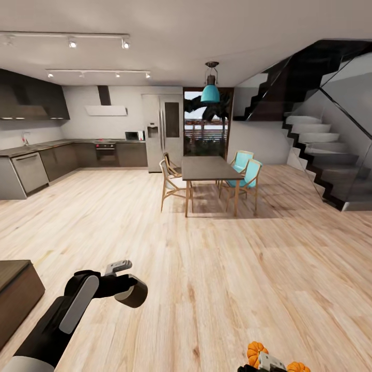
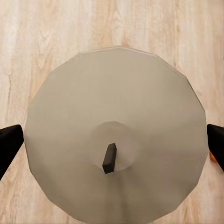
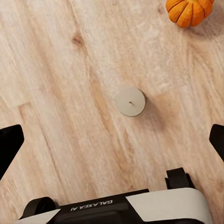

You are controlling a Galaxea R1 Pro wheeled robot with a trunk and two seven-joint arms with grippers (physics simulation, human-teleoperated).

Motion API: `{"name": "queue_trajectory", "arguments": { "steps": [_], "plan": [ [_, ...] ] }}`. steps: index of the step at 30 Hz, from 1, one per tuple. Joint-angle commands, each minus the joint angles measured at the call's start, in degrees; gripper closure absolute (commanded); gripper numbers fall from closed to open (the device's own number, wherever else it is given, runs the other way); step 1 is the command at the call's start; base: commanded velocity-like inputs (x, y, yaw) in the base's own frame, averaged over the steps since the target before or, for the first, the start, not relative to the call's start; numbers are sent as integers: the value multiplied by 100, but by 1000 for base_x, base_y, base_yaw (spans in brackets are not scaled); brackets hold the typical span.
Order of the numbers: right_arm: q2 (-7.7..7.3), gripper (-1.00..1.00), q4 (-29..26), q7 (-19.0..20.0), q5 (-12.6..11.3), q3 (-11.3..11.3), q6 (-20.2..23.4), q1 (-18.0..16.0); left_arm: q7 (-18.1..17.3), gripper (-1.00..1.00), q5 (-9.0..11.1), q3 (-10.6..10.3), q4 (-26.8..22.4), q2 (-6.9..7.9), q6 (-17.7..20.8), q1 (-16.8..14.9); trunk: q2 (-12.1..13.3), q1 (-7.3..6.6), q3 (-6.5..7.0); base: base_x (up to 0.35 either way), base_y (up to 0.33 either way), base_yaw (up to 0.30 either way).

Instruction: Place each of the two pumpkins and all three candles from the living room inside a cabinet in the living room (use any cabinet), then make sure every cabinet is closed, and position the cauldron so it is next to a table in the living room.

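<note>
A candle (image 2: 114, 140) sits between the left tool's (image 2: 112, 140) spread fingers.

Both arms held low in front of the robot, hands pointing down.

The left arm (image 1: 62, 315) reaches forward from the lower left, bent at the wrist, its left hand (image 2: 112, 142) showing two dark fingertips spread wide apart. The right hand (image 3: 112, 140) sits at the bottom edge, fingertips likewise spread wide, gripping nothing.

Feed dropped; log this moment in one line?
left fingers: open around candle | right fingers: open, empty | floor: candle, pumpkin | cabinet: shut
</note>
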Motion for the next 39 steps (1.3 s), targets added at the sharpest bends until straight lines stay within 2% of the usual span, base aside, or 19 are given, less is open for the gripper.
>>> {"name": "queue_trajectory", "arguments": {
  "steps": [1, 4, 7, 11, 39],
  "plan": [
    [-7, -100, -18, -49, -58, 53, 18, -2, 63, 100, 62, -11, -8, 5, 10, -5, -47, 23, -26, 0, 0, 0],
    [-7, -100, -21, -48, -41, 75, -10, -2, 63, 100, 64, -12, -12, 6, 12, -5, -167, 89, -80, 0, 0, 0],
    [-4, -100, -18, -54, 111, 339, -23, -2, 63, 100, 72, -12, -12, 6, 14, -5, -288, 155, -134, 0, 0, 0],
    [-6, -100, -40, -57, 156, 419, -26, -2, 63, 100, 73, -13, -13, -1, 13, -5, -448, 243, -206, 0, 0, 0],
    [2, -100, -89, -30, 164, 464, -34, -2, 63, 100, 82, -17, -6, -26, 12, -5, -1571, 858, -708, 0, 0, 0]
  ]
}}
